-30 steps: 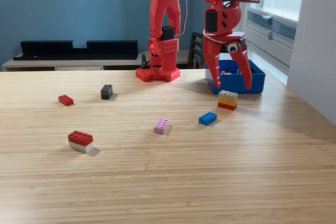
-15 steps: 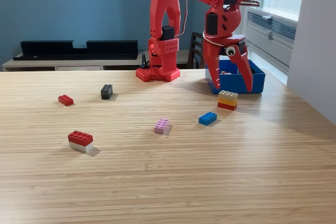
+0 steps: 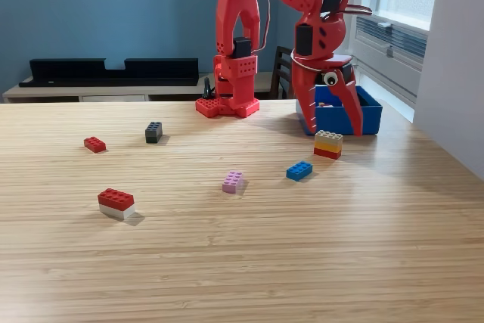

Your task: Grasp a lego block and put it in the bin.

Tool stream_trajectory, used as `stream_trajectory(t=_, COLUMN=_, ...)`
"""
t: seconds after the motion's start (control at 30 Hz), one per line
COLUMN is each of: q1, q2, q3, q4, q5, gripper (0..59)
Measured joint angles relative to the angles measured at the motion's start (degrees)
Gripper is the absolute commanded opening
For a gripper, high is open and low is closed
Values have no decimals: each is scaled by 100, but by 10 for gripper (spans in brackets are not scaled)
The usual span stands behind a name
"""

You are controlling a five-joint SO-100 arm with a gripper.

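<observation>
Jaws spread wide and empty, the red gripper (image 3: 333,129) hung tips-down at right of centre, just above a stacked tan, yellow and red brick (image 3: 328,144) on the tabletop (image 3: 249,255). Behind it sat the blue bin (image 3: 367,116) (partly hidden by the jaws). Lower in the frame lay a blue brick (image 3: 299,170) and a pink brick (image 3: 233,181), both apart from the jaws.

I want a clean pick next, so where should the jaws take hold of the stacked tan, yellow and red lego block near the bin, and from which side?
Probably from straight above: the gripper already hangs open just over the stacked block. Pinch its two long side faces, across the narrower width, low enough to catch every layer. It stands upright with clear table around it and a gap to the blue bin.
</observation>
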Motion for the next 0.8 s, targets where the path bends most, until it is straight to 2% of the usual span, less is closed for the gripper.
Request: stream_trajectory(t=0.8, q1=123, q2=-35, q3=185, q4=-167, q5=123, gripper=312)
